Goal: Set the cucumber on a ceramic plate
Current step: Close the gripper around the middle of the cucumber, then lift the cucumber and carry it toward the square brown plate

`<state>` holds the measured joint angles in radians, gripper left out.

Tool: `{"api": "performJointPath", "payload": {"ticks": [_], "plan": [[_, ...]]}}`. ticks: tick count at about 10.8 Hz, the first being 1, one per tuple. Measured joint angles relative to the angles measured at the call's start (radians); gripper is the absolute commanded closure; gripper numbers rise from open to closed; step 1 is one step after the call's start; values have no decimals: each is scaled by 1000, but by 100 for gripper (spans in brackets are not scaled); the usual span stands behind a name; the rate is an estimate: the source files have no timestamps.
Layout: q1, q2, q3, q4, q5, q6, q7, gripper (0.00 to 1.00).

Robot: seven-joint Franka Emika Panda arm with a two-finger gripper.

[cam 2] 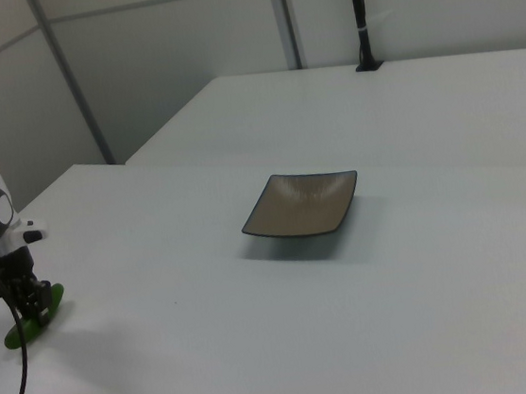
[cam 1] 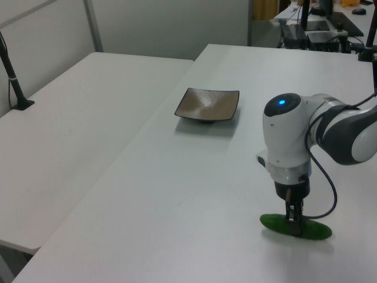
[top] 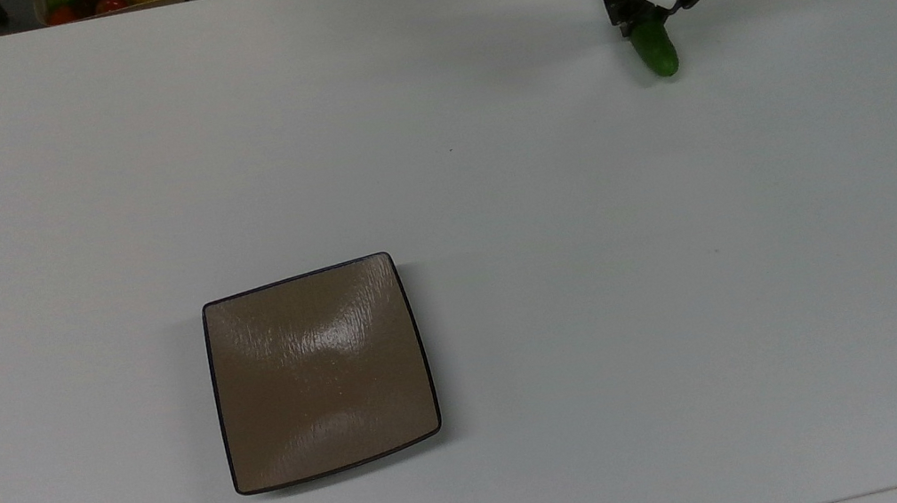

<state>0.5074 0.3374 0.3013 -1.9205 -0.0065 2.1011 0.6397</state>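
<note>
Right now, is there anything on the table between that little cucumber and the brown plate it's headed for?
Nothing visible: bare white table lies between the cucumber, held in the gripper, and the ceramic plate.

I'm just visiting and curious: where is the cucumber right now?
The cucumber lies on the white table near the top view's upper right corner, between the fingers of the gripper, far from the brown ceramic plate at lower left.
</note>
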Motion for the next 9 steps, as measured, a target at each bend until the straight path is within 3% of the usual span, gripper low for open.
{"api": "performJointPath", "payload": {"ticks": [7, 9], "plan": [[-159, -239, -5, 41, 7, -179, -74, 86], [-204, -319, -38, 73, 64, -296, -173, 84]]}}
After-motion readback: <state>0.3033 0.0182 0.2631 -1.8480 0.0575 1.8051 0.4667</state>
